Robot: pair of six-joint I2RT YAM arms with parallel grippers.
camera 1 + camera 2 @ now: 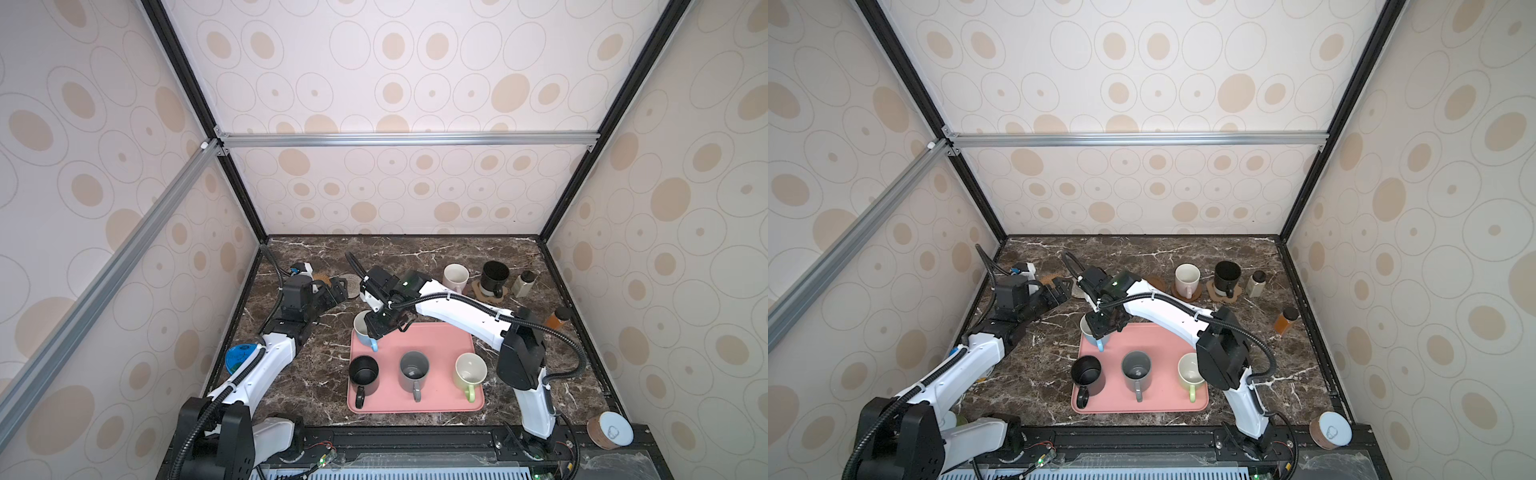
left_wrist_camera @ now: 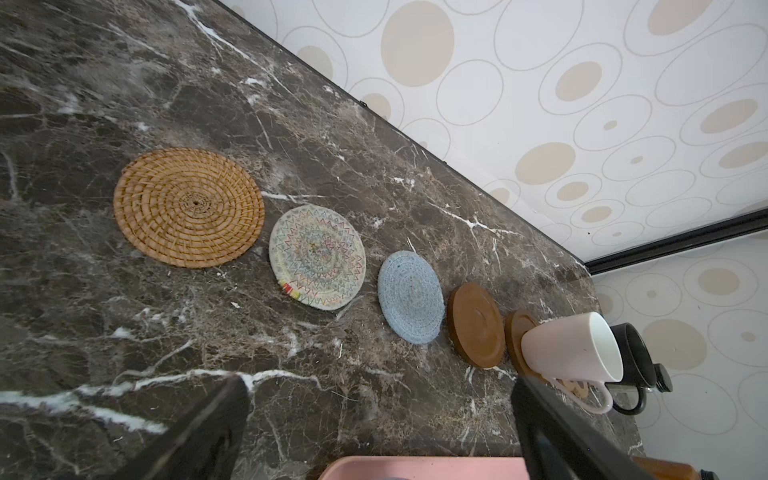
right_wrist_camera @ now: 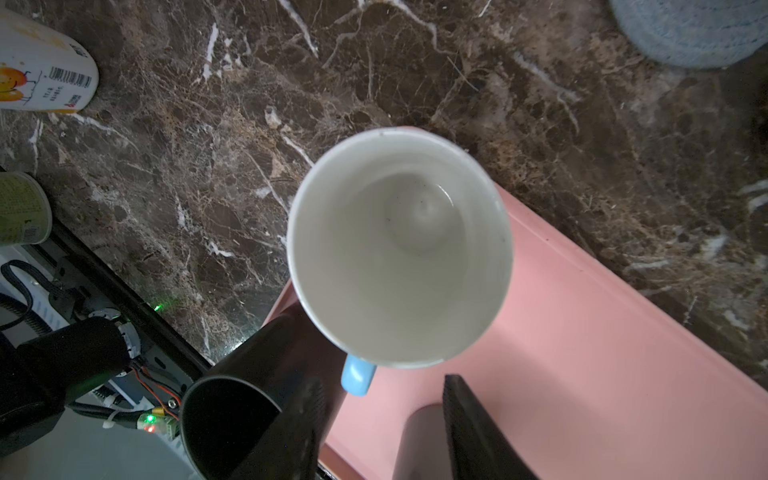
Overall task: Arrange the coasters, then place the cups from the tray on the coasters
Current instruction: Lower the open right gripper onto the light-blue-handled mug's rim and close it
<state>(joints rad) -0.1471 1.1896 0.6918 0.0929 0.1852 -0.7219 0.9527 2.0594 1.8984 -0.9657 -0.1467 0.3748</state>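
The dark brown marble table (image 1: 415, 257) carries a pink tray (image 1: 440, 336) on its near half, just right of centre. Along the far side runs a row of coasters, left to right: a tan rattan coaster (image 2: 189, 207), a cream woven coaster (image 2: 317, 257), a grey-blue woven coaster (image 2: 410, 297), a brown wooden disc (image 2: 478, 326), a second wooden disc (image 2: 516, 328), then a paw-shaped coaster (image 1: 477, 289). Right of the paw stands a small pale bottle (image 1: 523, 284); nearer, by the right edge, stands an amber bottle (image 1: 557, 318). A white-lidded can (image 1: 609, 430) sits at the near right corner — well apart from the rest.
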